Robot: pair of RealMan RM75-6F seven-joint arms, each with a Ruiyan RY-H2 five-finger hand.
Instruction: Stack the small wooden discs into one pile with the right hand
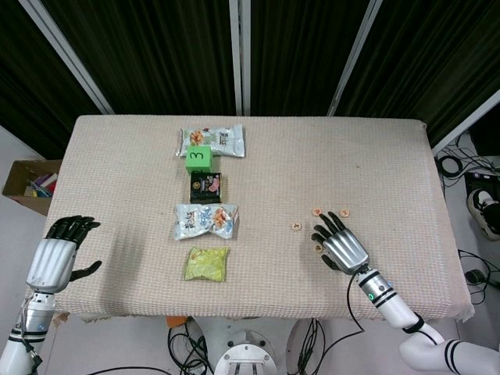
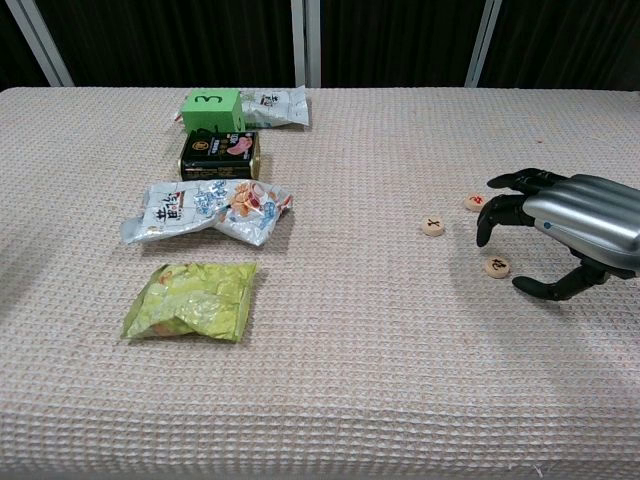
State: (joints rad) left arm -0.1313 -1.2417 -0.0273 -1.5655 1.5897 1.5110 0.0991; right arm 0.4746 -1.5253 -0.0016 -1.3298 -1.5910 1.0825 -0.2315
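Note:
Several small wooden discs lie flat and apart on the right part of the table: one (image 1: 296, 226) (image 2: 433, 227) furthest left, one (image 1: 316, 211) (image 2: 475, 201) behind it, one (image 1: 344, 212) by my fingertips, one (image 1: 318, 248) (image 2: 496, 266) nearest, beside my thumb. My right hand (image 1: 341, 242) (image 2: 570, 225) rests palm down just right of them, fingers apart, holding nothing. In the chest view the hand hides the disc by its fingertips. My left hand (image 1: 58, 250) hangs at the table's left edge, holding nothing.
A row of things runs down the table's middle: a white snack bag (image 1: 212, 141), a green cube (image 1: 198, 156) (image 2: 212, 108), a dark packet (image 1: 205, 187) (image 2: 220, 155), another white bag (image 1: 205, 221) (image 2: 205, 211), a yellow-green bag (image 1: 206, 264) (image 2: 192, 301). A cardboard box (image 1: 31, 185) stands on the floor at left.

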